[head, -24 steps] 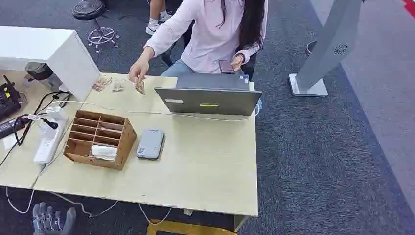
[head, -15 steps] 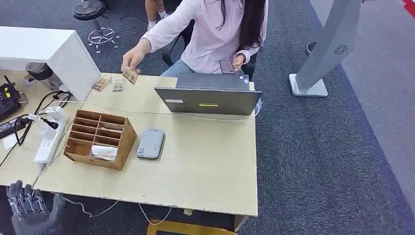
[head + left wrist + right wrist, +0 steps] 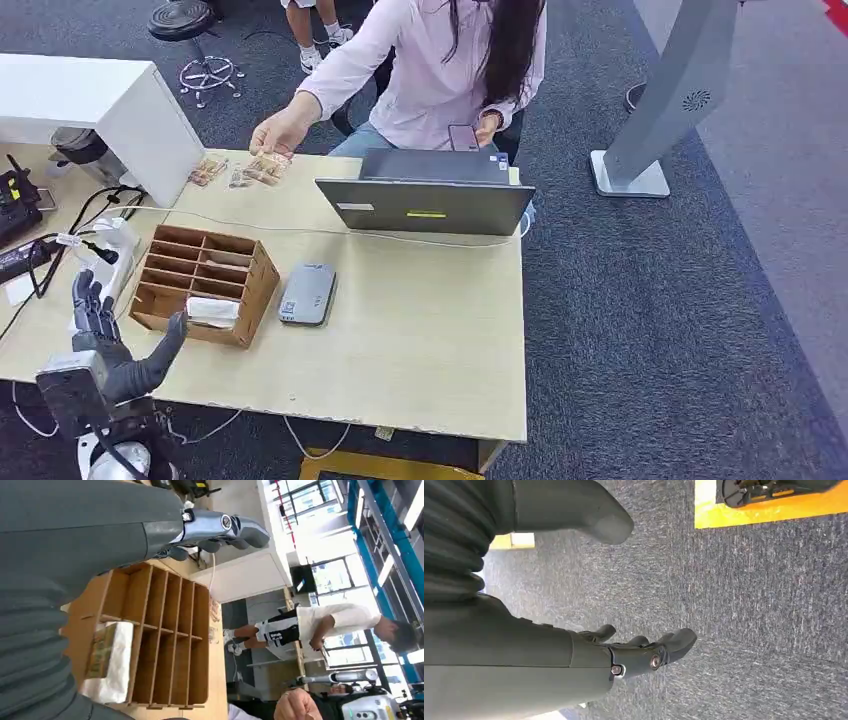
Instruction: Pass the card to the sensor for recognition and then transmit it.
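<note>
A white packet (image 3: 212, 311) lies in the front compartment of the wooden organizer (image 3: 205, 270). In the left wrist view the packet (image 3: 107, 662) sits in the organizer (image 3: 165, 640) just beyond my palm. My left hand (image 3: 110, 340) is raised at the table's front left, fingers spread and holding nothing, its thumb close to the organizer's front corner. The grey card sensor (image 3: 307, 294) lies flat just right of the organizer. My right hand (image 3: 644, 655) hangs over grey carpet, fingers loosely apart and empty.
A person sits behind the grey laptop (image 3: 430, 195); their hand (image 3: 275, 135) rests on cards (image 3: 262, 170) at the far table edge. A white power strip (image 3: 100, 280) and cables lie left of the organizer. A white cabinet (image 3: 110, 105) stands at the back left.
My left hand has risen from below the table's front edge to beside the organizer. The person's hand has carried a card to the far table edge, beside the others.
</note>
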